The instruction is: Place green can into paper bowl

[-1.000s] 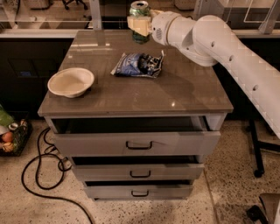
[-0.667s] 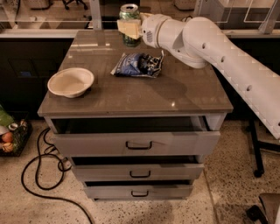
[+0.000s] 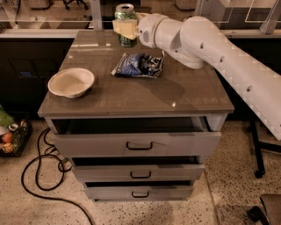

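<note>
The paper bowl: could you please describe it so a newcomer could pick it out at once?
On the grey drawer cabinet, look at the top's left front corner: the paper bowl sits there. The gripper, shut on the green can, is at the back edge and the snack bag lies mid-top; only the bowl is round, off-white and empty.

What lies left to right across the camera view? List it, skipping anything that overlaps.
Paper bowl → green can, clamped in the gripper above the cabinet's far edge → white arm.
</note>
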Controlling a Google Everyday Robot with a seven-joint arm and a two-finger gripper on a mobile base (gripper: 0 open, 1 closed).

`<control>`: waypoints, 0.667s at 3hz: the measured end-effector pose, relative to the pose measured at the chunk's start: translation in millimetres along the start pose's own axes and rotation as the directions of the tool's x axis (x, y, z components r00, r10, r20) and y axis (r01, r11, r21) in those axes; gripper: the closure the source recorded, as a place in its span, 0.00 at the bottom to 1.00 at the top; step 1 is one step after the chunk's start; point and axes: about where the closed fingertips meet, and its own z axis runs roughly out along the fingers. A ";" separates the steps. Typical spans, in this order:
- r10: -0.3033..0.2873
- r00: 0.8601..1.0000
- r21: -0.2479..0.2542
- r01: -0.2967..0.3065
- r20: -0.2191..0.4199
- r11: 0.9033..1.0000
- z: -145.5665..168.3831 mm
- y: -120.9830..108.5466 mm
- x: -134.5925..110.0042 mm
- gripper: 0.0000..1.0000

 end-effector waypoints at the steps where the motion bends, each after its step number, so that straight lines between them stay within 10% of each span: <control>1: 0.014 1.000 -0.012 -0.014 0.000 1.000 5.5 30.3 -9.6 1.00; 2: 0.021 1.000 -0.022 -0.021 -0.006 1.000 12.0 59.5 -11.8 1.00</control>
